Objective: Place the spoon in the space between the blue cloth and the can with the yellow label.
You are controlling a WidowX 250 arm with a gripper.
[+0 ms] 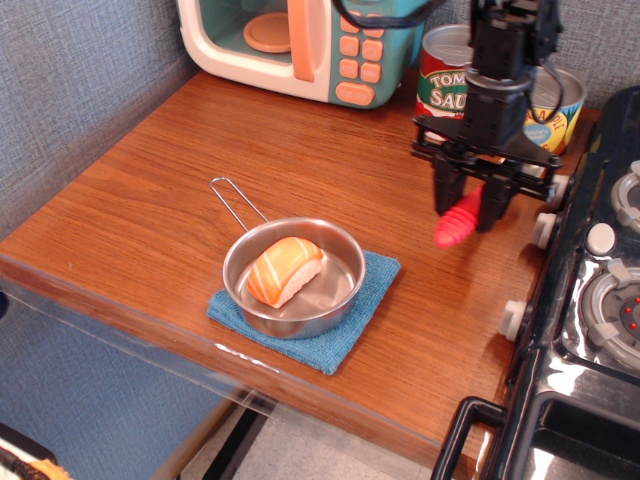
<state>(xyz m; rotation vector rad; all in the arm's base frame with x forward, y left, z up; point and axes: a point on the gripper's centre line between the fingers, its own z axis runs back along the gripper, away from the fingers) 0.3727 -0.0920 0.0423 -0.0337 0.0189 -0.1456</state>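
Note:
My gripper [470,208] is shut on the spoon [457,226]; only its red ribbed handle shows, pointing down and left below the fingers, and the silver bowl is hidden. It hangs above the wood counter between the blue cloth [372,287] and the can with the yellow label [549,118], which the arm partly hides. The blue cloth lies under a steel pan [300,290] near the front edge.
The pan holds an orange salmon sushi piece [283,268]. A red Tomato Sauce can [443,80] stands behind the arm. A toy microwave [300,40] is at the back. A black stove [590,300] with knobs borders the right side.

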